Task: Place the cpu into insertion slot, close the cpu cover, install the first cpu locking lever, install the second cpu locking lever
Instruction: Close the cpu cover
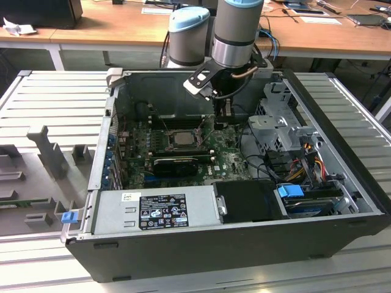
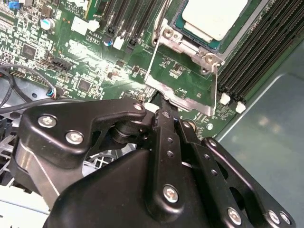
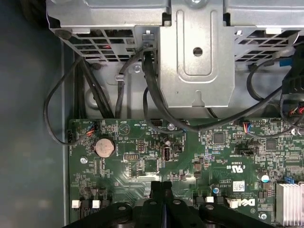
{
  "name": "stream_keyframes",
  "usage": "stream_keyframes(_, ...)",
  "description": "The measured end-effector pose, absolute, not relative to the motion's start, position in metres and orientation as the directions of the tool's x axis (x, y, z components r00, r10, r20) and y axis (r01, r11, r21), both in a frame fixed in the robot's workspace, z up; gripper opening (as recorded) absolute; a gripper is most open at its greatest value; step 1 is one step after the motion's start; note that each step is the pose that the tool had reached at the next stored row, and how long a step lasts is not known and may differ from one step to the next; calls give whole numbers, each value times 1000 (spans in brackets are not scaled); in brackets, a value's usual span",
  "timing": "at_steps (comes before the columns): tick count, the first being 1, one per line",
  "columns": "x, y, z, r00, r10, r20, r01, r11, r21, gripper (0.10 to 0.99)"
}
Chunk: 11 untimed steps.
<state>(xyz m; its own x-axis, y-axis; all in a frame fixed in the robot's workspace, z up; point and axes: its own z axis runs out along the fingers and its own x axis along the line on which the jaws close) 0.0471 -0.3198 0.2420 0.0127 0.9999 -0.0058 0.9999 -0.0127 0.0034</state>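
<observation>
Open computer case (image 1: 214, 256) on a slatted desk (image 1: 55, 97). Along the nearest wall: power supply (image 1: 156, 210). Drive cage (image 1: 275, 125) and loose cables (image 1: 296, 163) crowd the exterior view's right. Mid-board: long black card (image 1: 177, 163), then the insertion slot (image 2: 175, 21) with the cpu (image 2: 213, 16) seated in it. Hinged off the slot, the cpu cover (image 2: 183, 97) stands open. Hand (image 1: 222, 113) beside the slot, fingers (image 2: 165, 124) pressed together, tips touching the cover's edge. Memory slots (image 2: 256, 52) flank the slot.

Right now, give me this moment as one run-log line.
cpu: in slot | cover: open, clear of cpu | gripper: jaws shut at cover's far edge, grip unclear
</observation>
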Motion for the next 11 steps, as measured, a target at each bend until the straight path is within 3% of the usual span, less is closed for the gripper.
stream_keyframes(11, 30, -320, 240, 13, 1000, -2, 1000, -13, 2, 106)
